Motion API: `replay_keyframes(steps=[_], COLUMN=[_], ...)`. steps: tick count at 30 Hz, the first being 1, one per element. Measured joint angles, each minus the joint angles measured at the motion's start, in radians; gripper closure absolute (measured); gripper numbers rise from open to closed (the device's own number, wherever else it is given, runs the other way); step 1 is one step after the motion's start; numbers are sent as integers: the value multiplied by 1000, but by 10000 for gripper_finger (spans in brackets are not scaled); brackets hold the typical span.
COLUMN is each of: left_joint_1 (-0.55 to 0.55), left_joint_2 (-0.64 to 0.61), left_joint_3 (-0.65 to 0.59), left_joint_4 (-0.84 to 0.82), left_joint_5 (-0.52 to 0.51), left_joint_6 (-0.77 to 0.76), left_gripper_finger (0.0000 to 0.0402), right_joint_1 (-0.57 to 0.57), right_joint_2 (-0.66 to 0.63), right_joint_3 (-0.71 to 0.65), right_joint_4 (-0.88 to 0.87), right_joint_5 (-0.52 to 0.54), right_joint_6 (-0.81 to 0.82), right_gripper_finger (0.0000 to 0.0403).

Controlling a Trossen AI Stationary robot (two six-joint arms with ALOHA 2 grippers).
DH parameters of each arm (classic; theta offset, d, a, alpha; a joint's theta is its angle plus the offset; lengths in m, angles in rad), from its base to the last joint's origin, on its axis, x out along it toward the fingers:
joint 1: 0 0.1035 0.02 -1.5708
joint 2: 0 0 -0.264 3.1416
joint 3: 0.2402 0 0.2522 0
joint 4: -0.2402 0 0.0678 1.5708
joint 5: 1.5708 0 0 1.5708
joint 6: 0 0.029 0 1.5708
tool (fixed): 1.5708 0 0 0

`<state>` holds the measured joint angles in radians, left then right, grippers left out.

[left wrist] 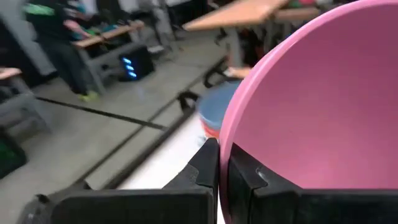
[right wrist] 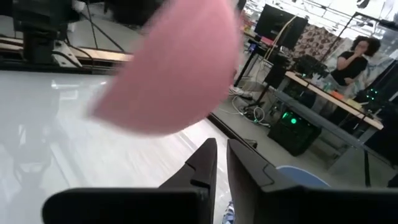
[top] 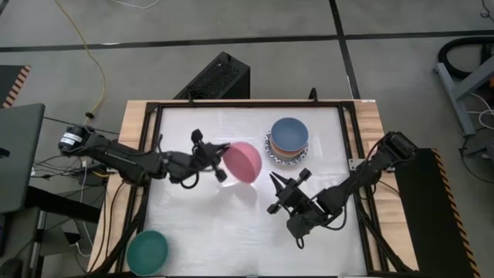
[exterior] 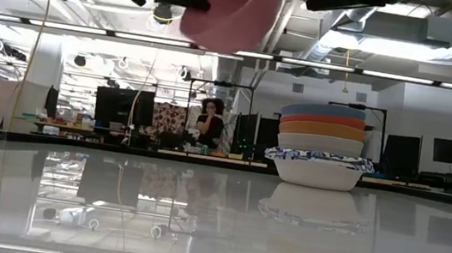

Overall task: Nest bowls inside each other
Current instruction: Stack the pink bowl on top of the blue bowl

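Observation:
A pink bowl (top: 245, 162) hangs tilted above the table's middle, with my left gripper (top: 221, 161) shut on it from the left. At the far right stands a stack of bowls (top: 289, 139): a blue one on top, orange, red and cream ones under it, and a white one with a blue patterned rim (exterior: 319, 159) resting on the table. My right gripper (top: 288, 179) hovers just right of the pink bowl and near the stack, pointing level. Its fingers stand slightly apart with nothing between them (right wrist: 221, 149). A green bowl (top: 147, 251) sits at the near left corner. My left gripper pinches the pink bowl's rim (left wrist: 225, 134), one finger inside the bowl and one outside. The fingers come level from the table's left. The bowl is lifted clear of the table and tipped onto its side, high in the low view (exterior: 227, 10).
A black rail frame (top: 154, 108) runs round the white tabletop. There is free white surface in the middle and along the near side. A person (exterior: 208, 120) stands in the room far behind the table.

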<state>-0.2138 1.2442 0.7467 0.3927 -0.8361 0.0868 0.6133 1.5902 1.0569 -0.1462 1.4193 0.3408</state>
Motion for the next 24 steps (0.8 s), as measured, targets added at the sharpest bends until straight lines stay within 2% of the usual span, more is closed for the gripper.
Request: replay_keyframes(steps=[6,11,17,24], left_joint_1=[85,135,159,200], left_joint_2=[32,139,275,389], left_joint_3=[0,0,0,0], left_joint_4=[155,309,474,692], left_joint_5=[-5,59,64,56], left_joint_6=[49,86,163,186], left_gripper_finger=[401,401,401,401], right_joint_1=[15,-3,-21,-28], right_joint_2=[0,0,0,0], right_joint_3=[0,0,0,0], right_joint_4=[1,5,9,20], right_joint_5=[37,93,134,151], right_joint_6=[0,6,-7,-9], right_gripper_finger=[344,344,341,308])
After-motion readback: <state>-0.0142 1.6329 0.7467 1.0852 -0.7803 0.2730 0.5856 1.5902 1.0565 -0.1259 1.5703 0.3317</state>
